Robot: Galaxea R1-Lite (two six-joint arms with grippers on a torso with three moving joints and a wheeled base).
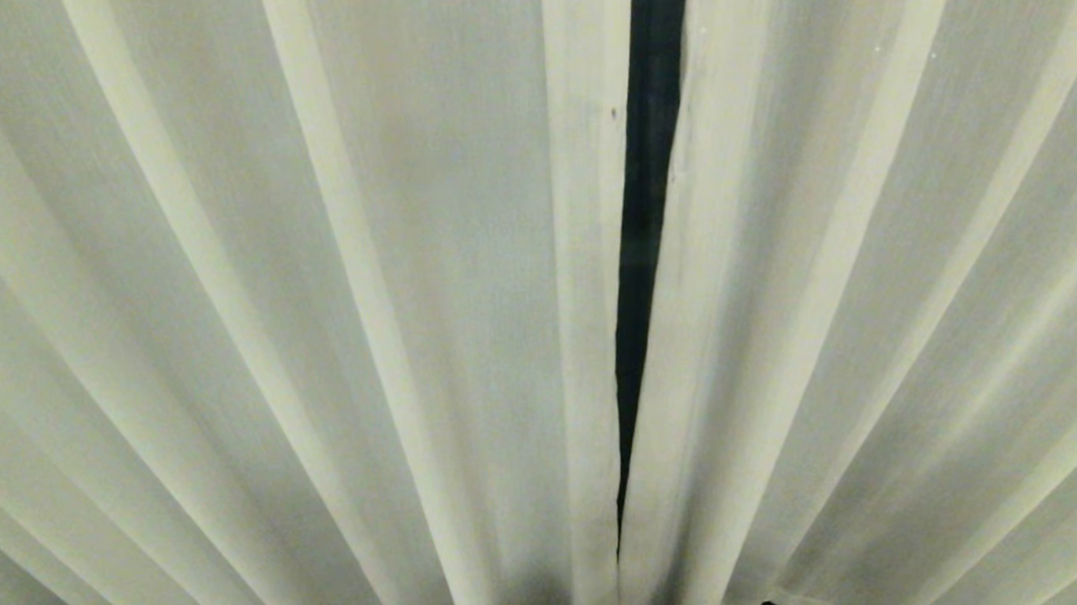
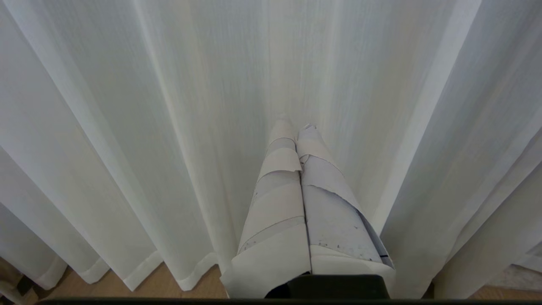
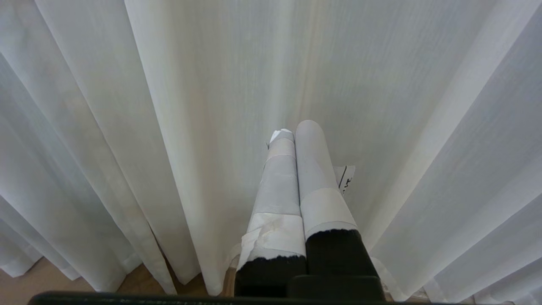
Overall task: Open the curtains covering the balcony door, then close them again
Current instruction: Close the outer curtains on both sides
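From up on the head camera I've got nothing but curtains (image 1: pixel 411 299) filling the picture, cream pleats fanning out to both sides, and neither arm shows there. The two panels meet a little right of centre, with a thin dark slit (image 1: pixel 650 243) between their hemmed edges, wider toward the top and pinching to nothing near the bottom, where the edges touch. I can't make out any frame or handle through that slit, only darkness. Over on the left wrist camera, the left gripper (image 2: pixel 294 127) points straight at the fabric, its two tape-wrapped fingers (image 2: pixel 279 178) pressed flat against each other with nothing between them. The tips sit right up close to a broad flat stretch of curtain (image 2: pixel 211 84) between two pleats; whether they actually touch the cloth I can't tell. Below the hems I see a strip of wooden floor (image 2: pixel 161 281), and the hems hang just above it. The right wrist camera gives me the same story: the right gripper (image 3: pixel 294 129) has its fingers (image 3: pixel 315 169) pressed together, empty, white wrapping over black bases, a small paper tag (image 3: pixel 345 178) sticking out at one side. It faces a wide smooth fold of curtain (image 3: pixel 233 84), tips very near the cloth, contact unclear. Floor (image 3: pixel 42 284) peeks out under the hems there too.
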